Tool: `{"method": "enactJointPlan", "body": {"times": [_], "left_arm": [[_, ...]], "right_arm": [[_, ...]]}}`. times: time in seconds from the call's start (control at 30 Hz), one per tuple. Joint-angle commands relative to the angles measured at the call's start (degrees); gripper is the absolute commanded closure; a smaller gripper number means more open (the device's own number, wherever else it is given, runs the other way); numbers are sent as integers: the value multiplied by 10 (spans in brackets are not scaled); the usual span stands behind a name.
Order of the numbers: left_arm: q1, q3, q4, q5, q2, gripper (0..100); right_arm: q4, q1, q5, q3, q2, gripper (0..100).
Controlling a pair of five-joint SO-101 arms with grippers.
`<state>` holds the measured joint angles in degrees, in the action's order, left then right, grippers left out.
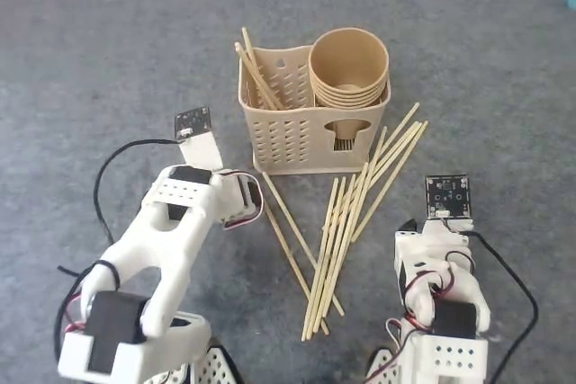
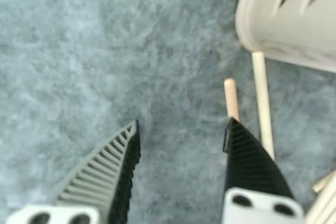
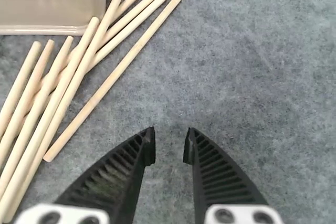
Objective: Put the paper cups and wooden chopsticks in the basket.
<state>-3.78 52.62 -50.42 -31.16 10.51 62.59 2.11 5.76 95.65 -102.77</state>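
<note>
Mostly, chopsticks (image 1: 335, 240) beside basket (image 1: 279, 137), cups (image 1: 347, 94) inside, left fingers (image 2: 113, 166) spread, right fingers (image 3: 123, 171) narrowly parted

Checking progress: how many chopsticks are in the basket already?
2 chopsticks, more possibly hidden behind the basket wall. Both lean together at the end away from the stacked cups, tips above the rim.

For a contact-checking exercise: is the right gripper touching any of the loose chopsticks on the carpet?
Apart. In the right wrist view, bare carpet separates the right gripper from the nearest chopsticks.
</note>
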Motion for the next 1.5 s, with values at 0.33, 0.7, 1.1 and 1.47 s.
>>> {"method": "enactJointPlan", "body": {"times": [0.33,0.7,1.1,1.47], "left_arm": [[-72,-16,39,-55,-5,752],[-50,-5,27,-54,-4,754],[-50,-3,5,62,-5,975],[-46,22,-25,119,1,989]], "right_arm": [[-7,6,9,8,-10,898],[-6,7,9,8,-10,898],[-6,7,10,8,-10,898],[-5,7,10,8,-10,898]]}}
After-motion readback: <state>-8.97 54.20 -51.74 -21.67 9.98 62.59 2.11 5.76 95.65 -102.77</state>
